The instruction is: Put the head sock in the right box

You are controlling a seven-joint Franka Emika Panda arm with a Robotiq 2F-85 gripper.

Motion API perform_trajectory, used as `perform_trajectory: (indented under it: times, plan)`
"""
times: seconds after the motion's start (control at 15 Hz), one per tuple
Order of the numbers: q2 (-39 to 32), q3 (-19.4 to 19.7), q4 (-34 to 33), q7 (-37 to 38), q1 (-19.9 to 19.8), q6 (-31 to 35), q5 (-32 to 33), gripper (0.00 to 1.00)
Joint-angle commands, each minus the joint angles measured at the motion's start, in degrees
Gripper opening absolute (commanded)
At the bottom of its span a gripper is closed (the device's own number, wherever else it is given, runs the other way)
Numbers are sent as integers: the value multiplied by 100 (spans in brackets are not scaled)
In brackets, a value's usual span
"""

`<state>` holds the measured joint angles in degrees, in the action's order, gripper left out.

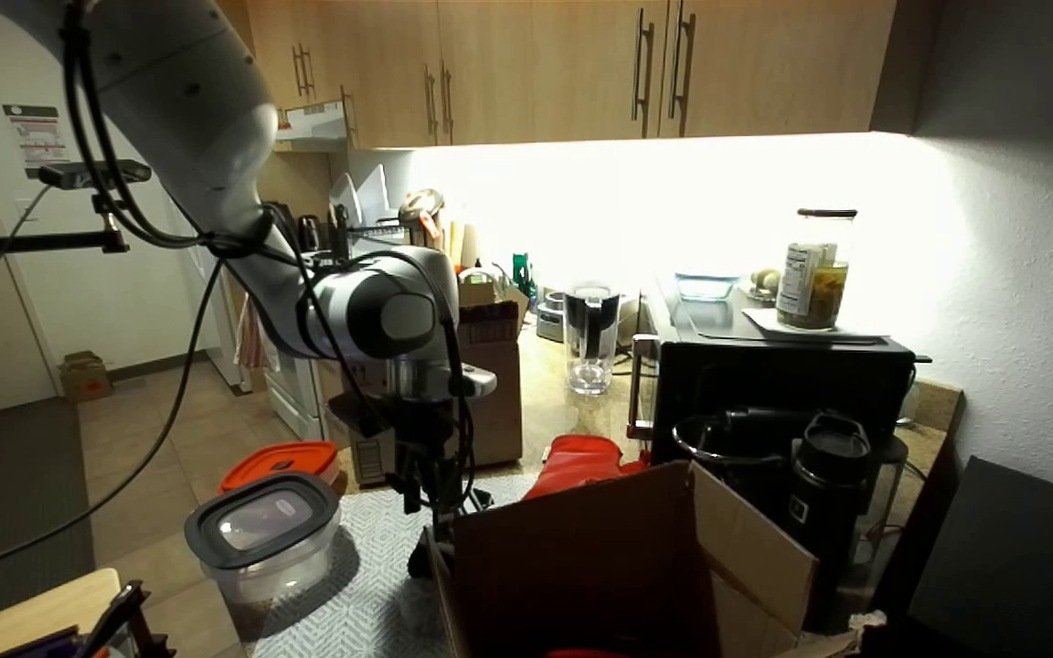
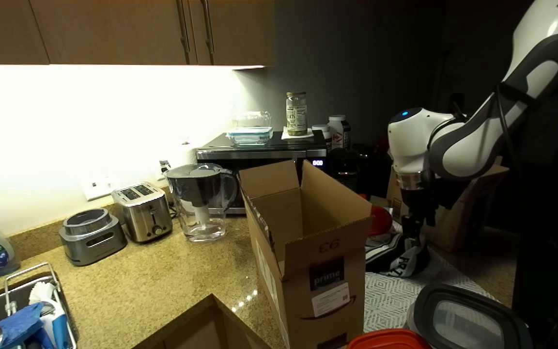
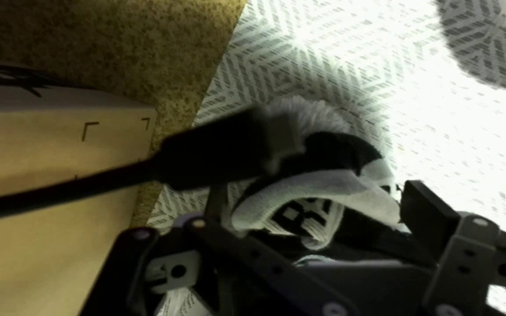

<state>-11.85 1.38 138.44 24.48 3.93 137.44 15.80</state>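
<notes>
The head sock is a floppy knit cap in pale grey-white and black, with a fuzzy pompom. In an exterior view the head sock lies on the patterned mat. In the wrist view the head sock sits between the fingers of my gripper, which are spread apart on either side of it. My gripper points down at the cloth. The right box is the dark-sided cardboard box with tan flaps, standing open. It also shows behind the gripper in an exterior view. A black cable hides part of the cloth in the wrist view.
A tall cardboard box stands open near the pitcher. A dark-lidded clear container and an orange-lidded container stand at the mat's edge. A red item lies near the microwave. A cable crosses the wrist view.
</notes>
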Motion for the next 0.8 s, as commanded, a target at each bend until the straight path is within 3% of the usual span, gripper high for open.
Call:
perform_trajectory:
  times: [0.0,0.33,0.73]
  plan:
    - [73,-96,93,-683,-83,288,-487,100]
    - [-28,-65,125,-986,-77,503,-586,100]
    - [-227,209,178,-848,14,1107,268,100]
